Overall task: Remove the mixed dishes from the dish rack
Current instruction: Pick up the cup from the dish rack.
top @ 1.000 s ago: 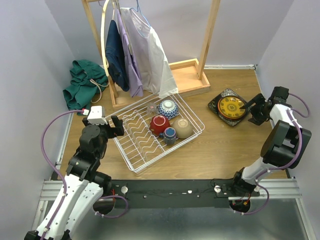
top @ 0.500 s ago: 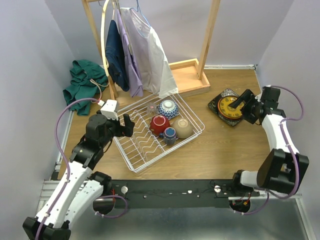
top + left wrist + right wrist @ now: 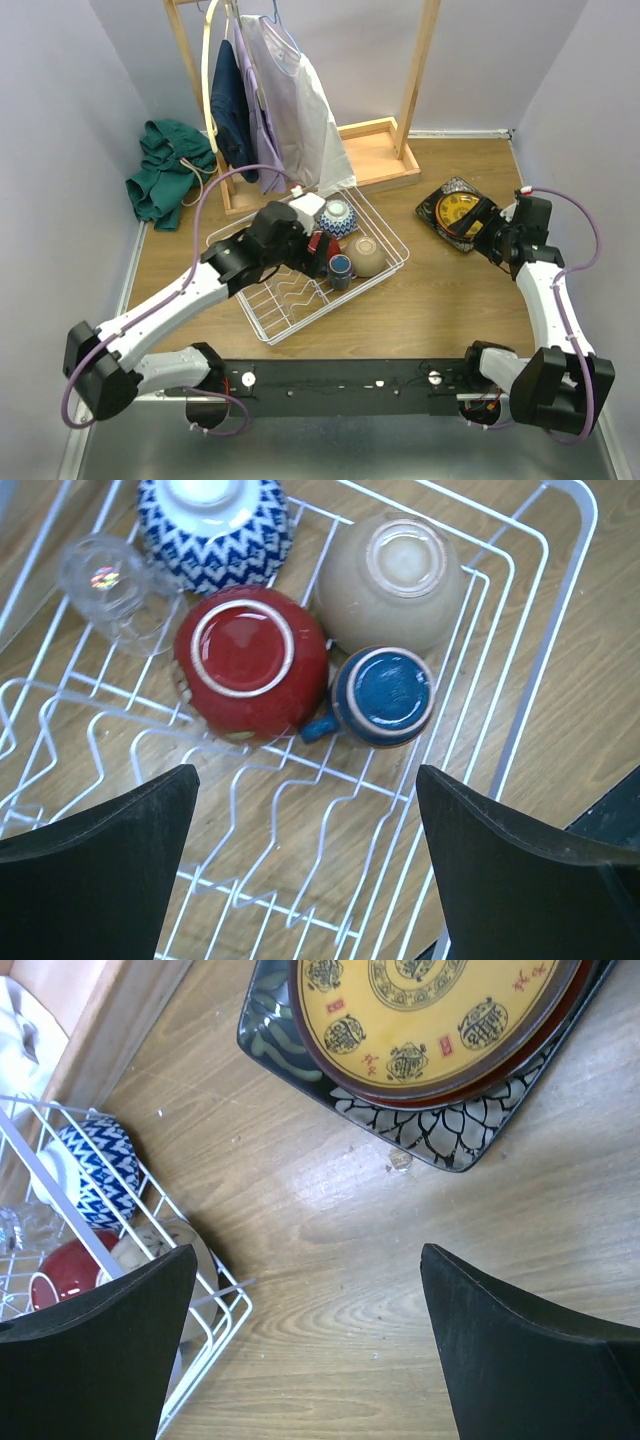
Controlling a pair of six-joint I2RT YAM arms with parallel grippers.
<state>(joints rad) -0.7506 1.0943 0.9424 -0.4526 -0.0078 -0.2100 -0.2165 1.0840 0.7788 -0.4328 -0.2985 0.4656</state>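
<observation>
Pale lilac walls close in a wooden table [image 3: 440, 300], its grain running bare between the things on it. At the far left a green cloth [image 3: 165, 180] lies heaped against the wall, and next to it a wooden clothes stand [image 3: 385, 150] holds hanging garments [image 3: 275, 110]. In front of the stand sits the dish rack [image 3: 285, 305], angled on the wood. Its wavy plate slots are empty and the rest is crowded into its far end. My left gripper [image 3: 305, 775] hangs over that end with its jaws spread wide and nothing between them. Below it I see the clear glass [image 3: 115, 590], the blue-white bowl [image 3: 212, 525], the red bowl [image 3: 250, 660], the small blue cup [image 3: 383, 695] and the tan bowl [image 3: 392, 580]. The bowls and cup sit base up, as dishes left to drain would, so I judge I must grip a rim or foot from above. Well to the right, out of the rack, the black square plate [image 3: 450, 1140] lies flat on the table with the yellow plate [image 3: 430, 1010] stacked on it, a tidy pile for unloaded pieces. My right gripper [image 3: 308, 1252] hovers beside it, jaws apart and empty, over bare wood.
</observation>
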